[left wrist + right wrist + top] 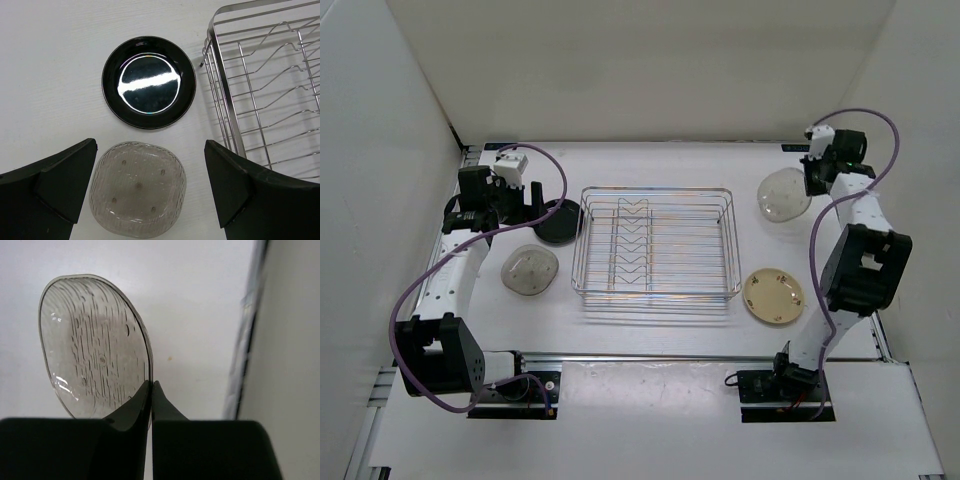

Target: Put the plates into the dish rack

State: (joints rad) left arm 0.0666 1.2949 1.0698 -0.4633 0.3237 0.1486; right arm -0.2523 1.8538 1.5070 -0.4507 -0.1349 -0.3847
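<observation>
The right jaws are together on the rim of a ribbed clear glass plate point(95, 345) near the far right corner of the table point(660, 160). Its thin edge runs in between the fingertips point(132, 410), so this reads as a pinch on the rim. Whether the plate is clear of the table cannot be told.

The left jaws stand wide apart above a second glass plate point(137, 187), which lies flat to the left of the dish rack point(656, 190). The black plate point(149, 82) lies just beside the rack's far left corner, and the cream-yellow plate point(773, 296) near the right edge. The rack, mid-table, holds 0 of the 4 plates.

Glass is stiff, smooth and breakable, and a pinch at 1 spot on the rim may let it swing or slip. It likely wants a slow carry, then lowering upright between 2 dividers. The flat plates offer only their rims to take hold of.
</observation>
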